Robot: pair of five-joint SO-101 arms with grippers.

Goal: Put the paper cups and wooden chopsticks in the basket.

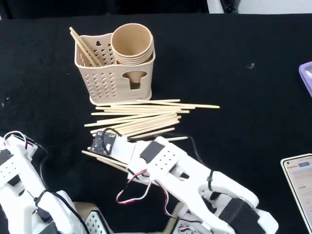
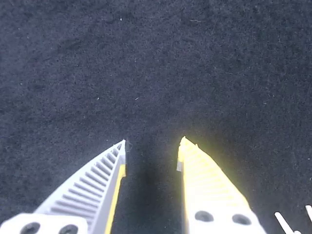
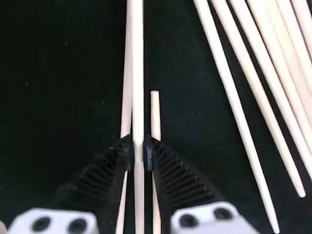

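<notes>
Many chopsticks: we see a pile on the tabletop, just near of the basket, lying left to right.
Right hand: pinching one stick at the pile's near left edge; it points straight out ahead.
Left hand: spread over bare tabletop, well apart.
Paper cups: stacked in the basket.
Next: we think the basket lies far of the right hand.

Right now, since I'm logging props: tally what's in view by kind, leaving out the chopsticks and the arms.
Basket: 1
Paper cup stack: 1
Phone: 1
Purple object at the edge: 1
Total: 4
</notes>
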